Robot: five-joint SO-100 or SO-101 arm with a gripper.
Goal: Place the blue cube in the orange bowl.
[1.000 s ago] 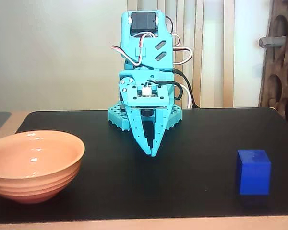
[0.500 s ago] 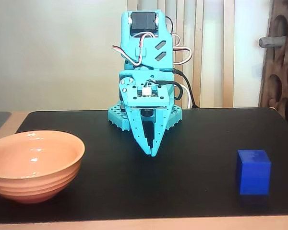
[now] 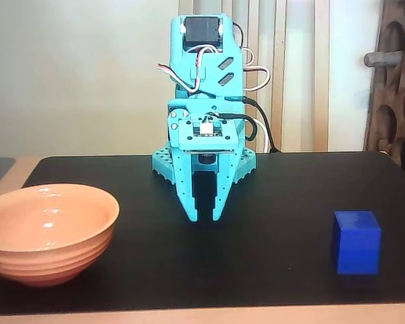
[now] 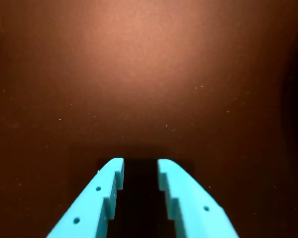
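The turquoise arm is standing folded at the middle of the black table (image 3: 277, 196), its gripper (image 3: 204, 217) pointing down at a slant with the tips hovering just above or resting on the surface; which of the two cannot be told. Its two fingers are sitting narrowly parted, with only a slim dark gap between them and nothing held, as the wrist view (image 4: 140, 166) is confirming: there the tips are framing bare dark tabletop alone. Taking the gripper as the landmark, in the fixed view the blue cube (image 3: 356, 242) is lying well apart to its right and somewhat nearer the camera, resting flat on the table with one face turned almost squarely toward the viewer, so that it is offering no long axis to favour. The orange bowl (image 3: 47, 233) is sitting well apart on the gripper's opposite side, at the left in that view, upright, empty and likewise nearer the table's front edge. Cube and bowl are thus flanking the gripper, neither touching it. The coming move, as judged from this layout, is hinging on a swing toward the cube's side, with the fingers needing to spread wider than the present gap before they can straddle the cube.
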